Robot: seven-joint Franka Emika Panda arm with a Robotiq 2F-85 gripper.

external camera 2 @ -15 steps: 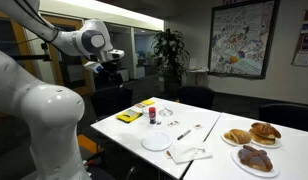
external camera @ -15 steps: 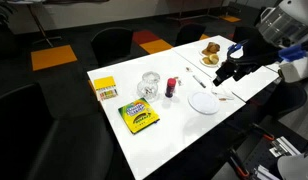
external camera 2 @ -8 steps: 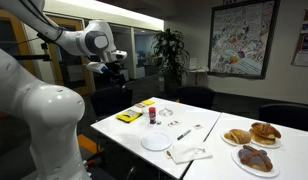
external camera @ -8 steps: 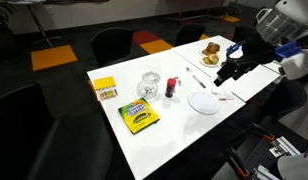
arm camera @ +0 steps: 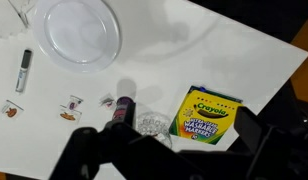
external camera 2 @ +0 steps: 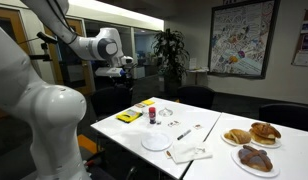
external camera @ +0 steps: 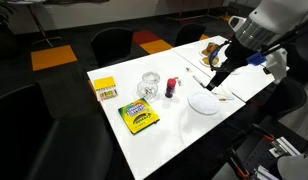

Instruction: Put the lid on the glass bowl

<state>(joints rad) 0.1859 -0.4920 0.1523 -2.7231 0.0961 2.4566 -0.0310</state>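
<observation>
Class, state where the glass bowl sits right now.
In an exterior view the glass bowl stands between the small yellow box and the small bottle.

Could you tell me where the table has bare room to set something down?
Bare table lies between the crayon box and the white plate, and beyond the crayon box to the table's end. It is crowded around the glass bowl and small bottle.
</observation>
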